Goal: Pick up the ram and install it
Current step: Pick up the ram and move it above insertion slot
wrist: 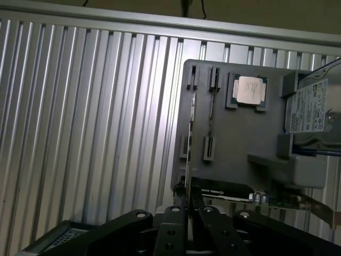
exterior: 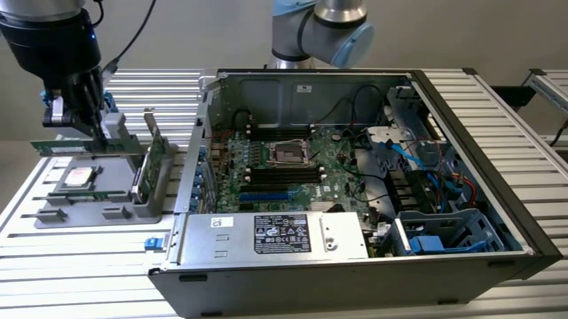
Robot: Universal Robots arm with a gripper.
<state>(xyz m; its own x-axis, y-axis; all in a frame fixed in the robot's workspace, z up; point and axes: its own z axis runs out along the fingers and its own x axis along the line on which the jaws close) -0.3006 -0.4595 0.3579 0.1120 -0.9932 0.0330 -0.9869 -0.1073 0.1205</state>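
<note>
My gripper (exterior: 92, 136) is at the exterior view's left, above the grey parts holder (exterior: 53, 216), and is shut on the ram (exterior: 80, 145). The ram is a long thin green stick, held level and on edge just over the holder. In the wrist view the ram (wrist: 188, 138) appears edge-on as a thin line running out from between the black fingers (wrist: 205, 213) of the gripper (wrist: 189, 209). The open computer case (exterior: 461, 119) lies to the exterior view's right, with the motherboard's dark memory slots (exterior: 282, 174) exposed.
On the holder lie a silver processor chip (exterior: 78, 176) (wrist: 250, 89), an upright green expansion card (exterior: 153, 163) (wrist: 229, 191) and a hard drive (wrist: 311, 106). A power supply (exterior: 275, 236) fills the case's near side. Cables (exterior: 400, 146) and drive cages crowd the case's right part.
</note>
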